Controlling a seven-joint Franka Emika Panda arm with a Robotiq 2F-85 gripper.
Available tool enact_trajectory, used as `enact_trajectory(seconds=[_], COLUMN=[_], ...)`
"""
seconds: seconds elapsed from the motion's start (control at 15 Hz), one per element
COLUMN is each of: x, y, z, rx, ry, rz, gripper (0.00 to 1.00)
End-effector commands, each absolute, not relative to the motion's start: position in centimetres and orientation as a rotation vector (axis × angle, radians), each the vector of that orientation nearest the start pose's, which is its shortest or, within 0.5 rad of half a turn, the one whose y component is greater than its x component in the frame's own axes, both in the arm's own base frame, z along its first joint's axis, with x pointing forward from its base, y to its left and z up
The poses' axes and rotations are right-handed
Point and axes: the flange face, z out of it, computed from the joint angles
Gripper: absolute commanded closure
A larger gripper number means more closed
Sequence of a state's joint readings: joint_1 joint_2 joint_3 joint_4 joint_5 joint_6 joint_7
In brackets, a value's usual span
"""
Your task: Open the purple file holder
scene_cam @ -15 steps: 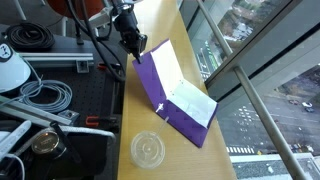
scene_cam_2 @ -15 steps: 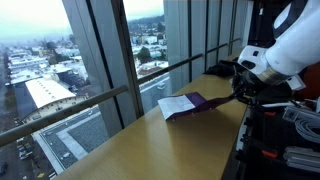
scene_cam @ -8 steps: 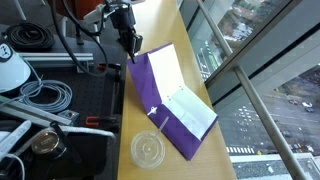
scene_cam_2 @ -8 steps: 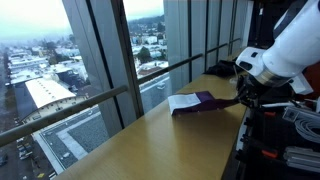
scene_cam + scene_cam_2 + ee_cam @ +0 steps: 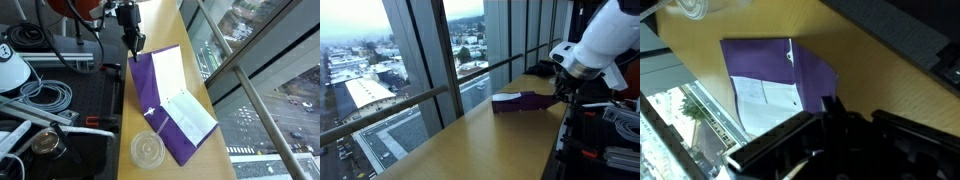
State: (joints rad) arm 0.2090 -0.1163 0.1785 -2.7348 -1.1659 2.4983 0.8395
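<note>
The purple file holder (image 5: 150, 98) lies on the wooden table by the window. Its cover stands raised, and the white inner lining (image 5: 190, 113) is exposed. My gripper (image 5: 134, 48) is at the far top corner of the raised cover, shut on its edge. In an exterior view the file holder (image 5: 525, 101) is a low purple shape beside the gripper (image 5: 560, 93). In the wrist view the file holder (image 5: 765, 65) lies open with its white lining (image 5: 765, 100) showing. The gripper finger (image 5: 830, 108) rests at its purple corner.
A round clear plastic lid (image 5: 147, 150) with a straw sits on the table just below the folder and also shows in the wrist view (image 5: 690, 8). A black bench with cables (image 5: 40, 95) lies beside the table. The window rail (image 5: 235, 60) runs along the other side.
The folder's cover has been turned a little. Its lower end has slid closer to the plastic lid. Less white page shows in an exterior view.
</note>
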Motion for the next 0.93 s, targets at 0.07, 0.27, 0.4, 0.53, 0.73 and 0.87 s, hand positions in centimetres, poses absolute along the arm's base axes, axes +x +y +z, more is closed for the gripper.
enact_trajectory(seconds=[0.07, 0.27, 0.4, 0.53, 0.73, 0.87], x=[36.4, 36.6, 37.0, 37.4, 38.5, 39.8], y=[14.3, 14.2, 13.9, 13.6, 12.6, 11.7], z=[26.6, 27.2, 27.7, 28.3, 30.6, 31.4], rx=[2.491, 2.514, 2.528, 2.581, 2.743, 2.854], ry=[0.65, 0.625, 0.613, 0.627, 0.66, 0.655], rz=[0.38, 0.382, 0.379, 0.362, 0.445, 0.495], gripper=[0.72, 0.53, 0.38, 0.23, 0.02, 0.0])
